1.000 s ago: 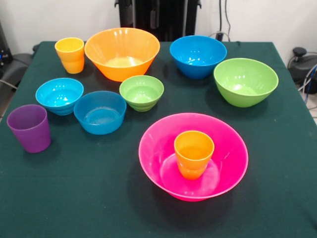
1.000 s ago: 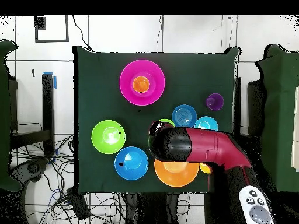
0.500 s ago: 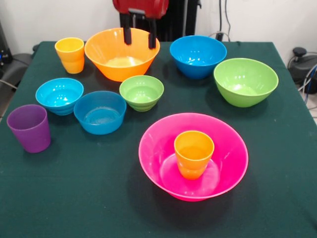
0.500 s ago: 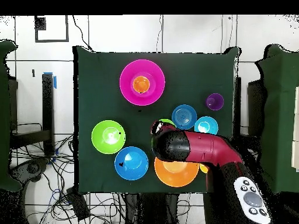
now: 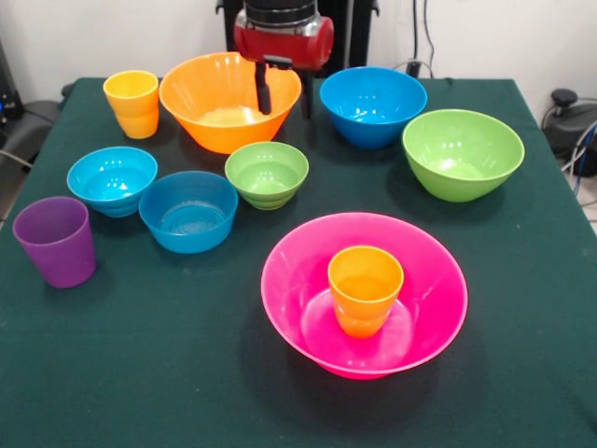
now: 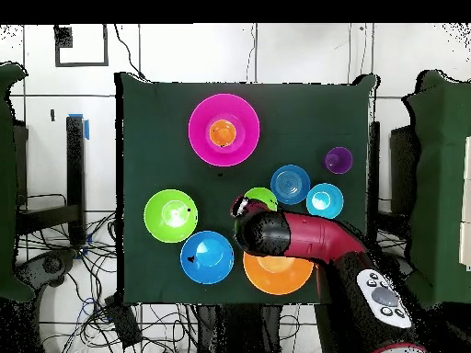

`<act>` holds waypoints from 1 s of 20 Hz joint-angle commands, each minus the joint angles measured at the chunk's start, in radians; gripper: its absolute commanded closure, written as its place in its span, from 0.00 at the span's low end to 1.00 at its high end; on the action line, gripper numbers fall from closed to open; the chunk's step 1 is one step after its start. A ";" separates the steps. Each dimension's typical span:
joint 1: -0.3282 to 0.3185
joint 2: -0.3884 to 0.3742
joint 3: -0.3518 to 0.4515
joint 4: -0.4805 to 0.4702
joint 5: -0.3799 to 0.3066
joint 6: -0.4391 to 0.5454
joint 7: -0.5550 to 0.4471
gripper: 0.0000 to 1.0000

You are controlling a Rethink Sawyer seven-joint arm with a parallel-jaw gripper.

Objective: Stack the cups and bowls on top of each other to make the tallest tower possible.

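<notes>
**Gripper at orange bowl's rim**

Gripper (image 5: 284,95) hangs at the table's back, fingers apart and empty. One finger hangs in front of the big orange bowl (image 5: 224,98), the other just outside its rim, on the blue bowl's (image 5: 373,105) side. Tower so far: orange cup (image 5: 364,287) upright in pink bowl (image 5: 434,280), front of table, well apart from the gripper.

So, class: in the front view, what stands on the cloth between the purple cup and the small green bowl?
In the front view, between the purple cup and the small green bowl stand two things: two small blue bowls.
</notes>
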 commanded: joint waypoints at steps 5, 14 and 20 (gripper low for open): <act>0.015 0.079 0.055 0.023 0.037 0.000 0.088 0.00; 0.043 0.026 0.029 0.020 0.035 0.055 0.085 0.00; 0.023 -0.051 0.049 0.063 0.065 0.121 0.067 0.00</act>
